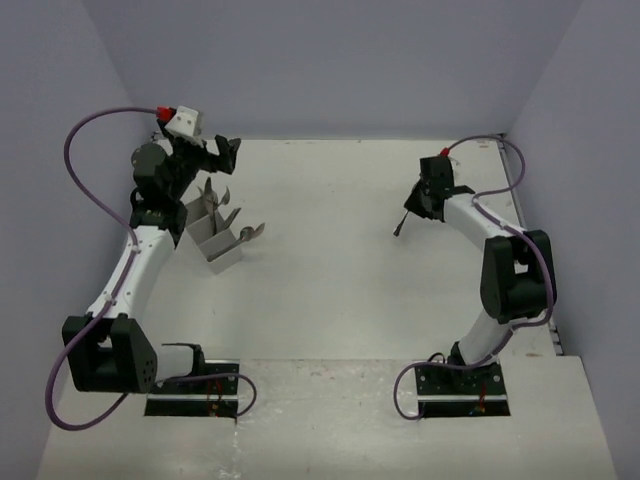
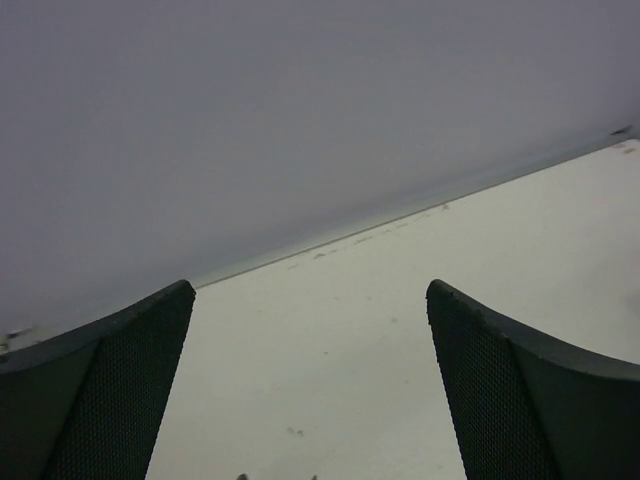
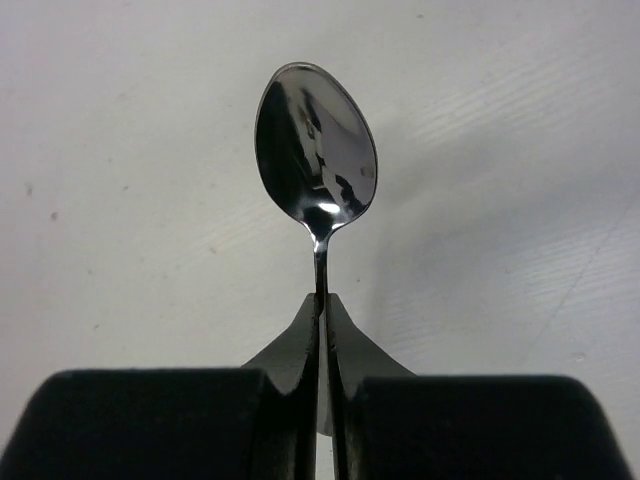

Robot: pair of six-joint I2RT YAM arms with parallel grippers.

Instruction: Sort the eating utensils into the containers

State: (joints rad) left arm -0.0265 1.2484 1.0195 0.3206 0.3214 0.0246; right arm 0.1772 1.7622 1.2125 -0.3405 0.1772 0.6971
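In the right wrist view a shiny silver spoon (image 3: pixel 318 150) sticks straight out past my right gripper (image 3: pixel 322 300), which is shut on its thin handle, bowl forward above the white table. From above, that gripper (image 1: pixel 412 208) hangs over the right half of the table with the spoon (image 1: pixel 401 226) pointing down-left. The light grey containers (image 1: pixel 216 240) stand at the left, with several utensils (image 1: pixel 250 232) poking out of the compartments. My left gripper (image 1: pixel 228 152) is raised behind the holder, near the back wall. It is open (image 2: pixel 310 290), with only bare table between its fingers (image 2: pixel 110 390).
Lavender walls close the table at the back and on both sides; the back wall's foot (image 2: pixel 330 245) runs close ahead of the left gripper. A purple cable (image 1: pixel 85 170) loops out from the left arm. A raised step (image 1: pixel 330 375) carries the arm bases at the near edge.
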